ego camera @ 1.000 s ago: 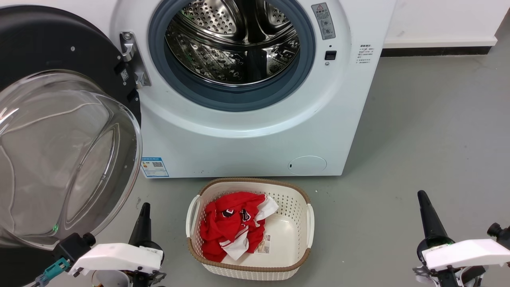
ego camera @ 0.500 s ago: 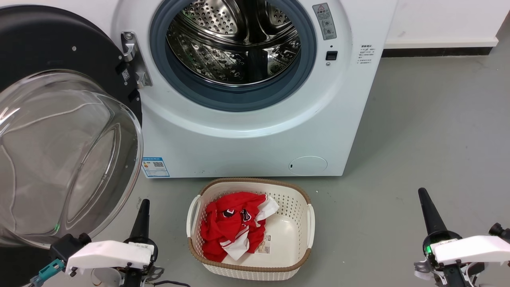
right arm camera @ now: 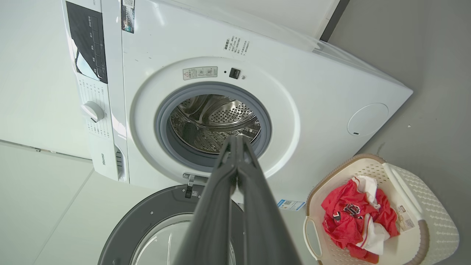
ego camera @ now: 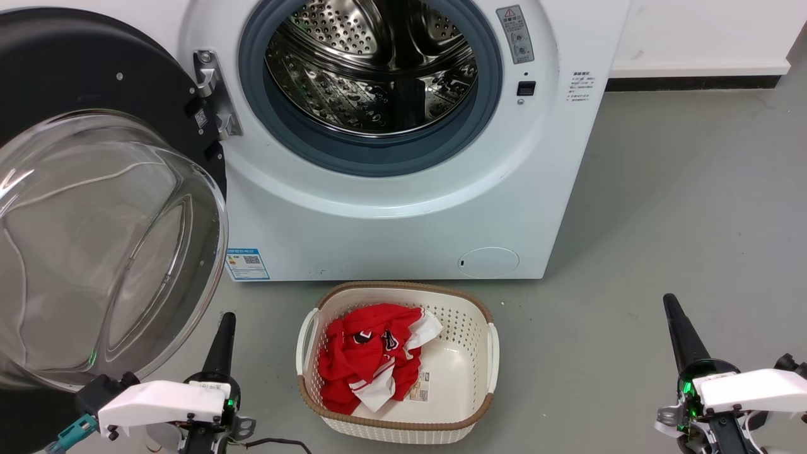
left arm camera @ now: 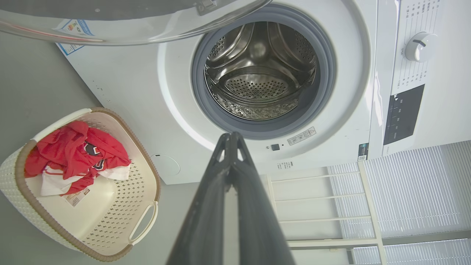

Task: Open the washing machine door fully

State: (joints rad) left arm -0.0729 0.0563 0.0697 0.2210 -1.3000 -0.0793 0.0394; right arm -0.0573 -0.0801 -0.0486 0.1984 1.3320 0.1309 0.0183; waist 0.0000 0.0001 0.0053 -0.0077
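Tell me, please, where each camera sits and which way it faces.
Head view: on the head, looking down at the washing machine, open door and basket; left gripper and right gripper show low.
Left wrist view: on that wrist, looking along its shut fingers at the drum.
Right wrist view: on that wrist, fingers likewise toward the drum.
Wrist views share drum and basket.

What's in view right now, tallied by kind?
Washer: 1
Door: 1
Basket: 1
Clothing heap: 1
End effectors: 2 (left end effector, right end effector)
Total: 6
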